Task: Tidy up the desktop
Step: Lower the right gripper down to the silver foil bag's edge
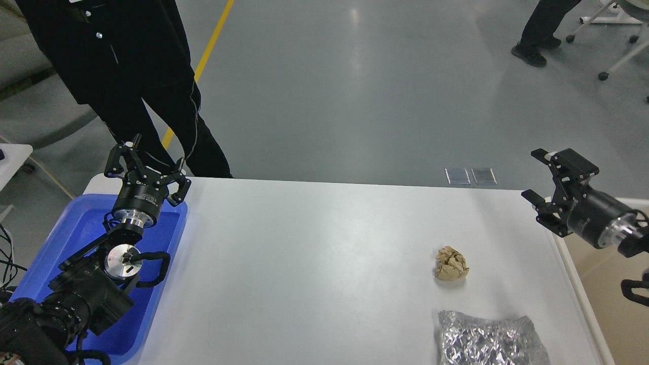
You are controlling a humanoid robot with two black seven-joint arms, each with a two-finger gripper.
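The white desktop (304, 253) fills the middle of the head view. A crumpled ball of brown paper (451, 263) lies on its right part. A crinkled silver foil bag (489, 338) lies at the front right edge. My left gripper (146, 165) is open and empty, held above the far end of the blue tray (76, 228). My right gripper (537, 172) is open and empty, raised above the desktop's right edge and pointing left, well to the right of the paper ball.
A beige bin (608, 284) stands beside the desktop's right edge, under my right arm. A person in black (132, 66) stands just behind the far left corner. Another person's legs (542, 25) and wheeled chair bases show at the far right.
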